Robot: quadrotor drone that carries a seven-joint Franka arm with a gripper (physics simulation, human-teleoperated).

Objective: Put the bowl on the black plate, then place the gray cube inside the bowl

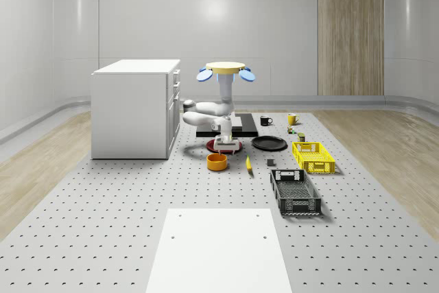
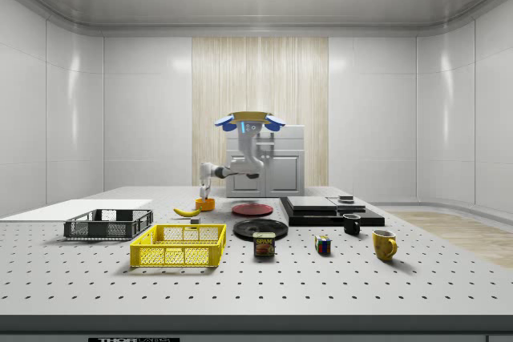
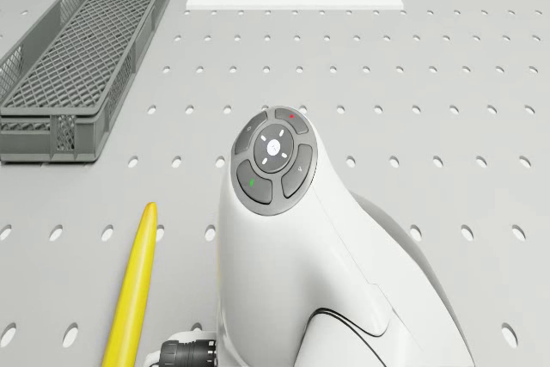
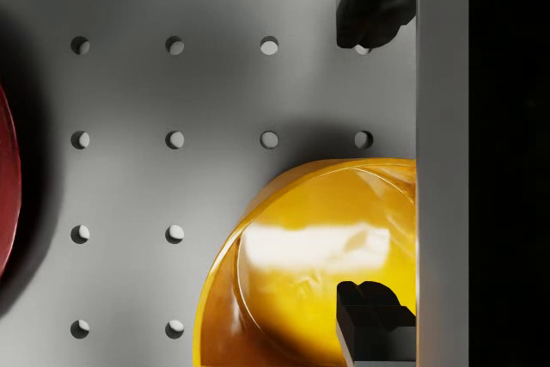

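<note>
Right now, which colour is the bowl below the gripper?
The bowl is orange-yellow with a glossy inside; the wrist view shows it best.

The drone (image 1: 226, 68) is hovering above the perforated table, its white arm (image 1: 214, 111) folding downward — the gripper (image 4: 369, 161) is pointing straight down, fingers (image 4: 371, 8) standing spread apart.

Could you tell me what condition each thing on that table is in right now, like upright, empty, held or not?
Bowl: upright, empty, on the table, not on the black plate.
Black plate: flat, bare.
Gripper: open, above the bowl, one finger over its inside.
Drone: hovering over the red plate.
Red plate: flat on the table.
Banana: lying beside the bowl.
Yellow basket: upright, empty.
Gray crate: upright, empty.
Yellow mug: upright.
</note>
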